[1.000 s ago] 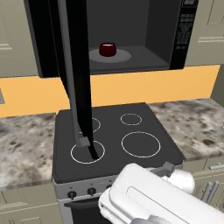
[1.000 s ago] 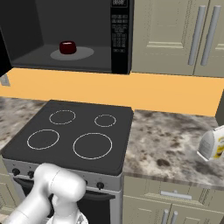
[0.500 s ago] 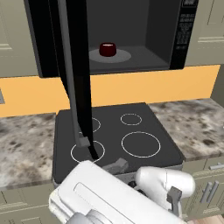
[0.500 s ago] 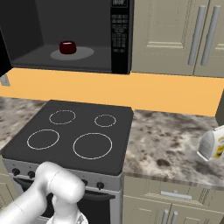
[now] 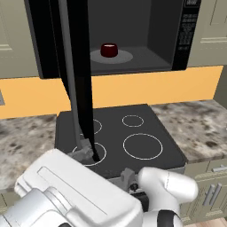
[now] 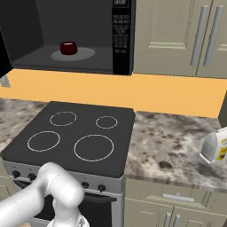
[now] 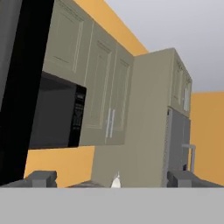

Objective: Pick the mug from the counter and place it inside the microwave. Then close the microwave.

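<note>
already we saw the mug (image 5: pixel 109 49) inside the microwave (image 6: pixel 122 35); our open gripper (image 7: pixel 111 178) risked clipping the door (image 5: pixel 76 75) while closing.

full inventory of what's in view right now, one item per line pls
mug: 1, dark red, on the turntable plate inside the microwave
turntable plate: 1, grey, microwave floor
microwave: 1, black, above the stove, door open
microwave door: 1, black, swung out to the left
stove: 1, black, four rings, between counter sections
counter: speckled grey-brown, both sides of stove
jug: 1, white with yellow, on counter at right
upper cabinets: beige, right of microwave
end effector: 1, dark fingertips, open, holding nothing
</note>
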Available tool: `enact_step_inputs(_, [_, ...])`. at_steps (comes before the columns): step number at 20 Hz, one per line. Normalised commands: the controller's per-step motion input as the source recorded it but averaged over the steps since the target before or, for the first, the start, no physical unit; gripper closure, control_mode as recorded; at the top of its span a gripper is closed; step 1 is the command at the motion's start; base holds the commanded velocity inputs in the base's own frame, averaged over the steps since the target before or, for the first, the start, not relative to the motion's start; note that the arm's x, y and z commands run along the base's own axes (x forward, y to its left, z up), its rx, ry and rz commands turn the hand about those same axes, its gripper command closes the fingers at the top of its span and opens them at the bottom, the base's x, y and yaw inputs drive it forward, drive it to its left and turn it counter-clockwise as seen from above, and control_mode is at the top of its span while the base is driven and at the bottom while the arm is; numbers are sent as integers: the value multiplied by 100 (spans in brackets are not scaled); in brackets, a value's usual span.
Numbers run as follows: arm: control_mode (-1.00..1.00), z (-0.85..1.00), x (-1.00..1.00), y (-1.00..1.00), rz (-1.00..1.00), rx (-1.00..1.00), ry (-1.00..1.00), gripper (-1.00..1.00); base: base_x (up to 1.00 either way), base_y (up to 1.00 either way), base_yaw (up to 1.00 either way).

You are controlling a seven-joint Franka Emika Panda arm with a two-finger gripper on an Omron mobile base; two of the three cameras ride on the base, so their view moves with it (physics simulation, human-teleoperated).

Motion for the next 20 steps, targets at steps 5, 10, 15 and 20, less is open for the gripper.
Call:
enact_step_inputs(5, [-100,-1,34,27,0,0,2,-100,0,0,0])
enact_step_inputs(10, [-100,0,28,33,0,0,0,-100,0,0,0])
enact_step_inputs(15, [-100,-2,30,18,0,0,0,-100,0,0,0])
enact_step_inputs(20, [-100,-5,28,16,0,0,0,-100,0,0,0])
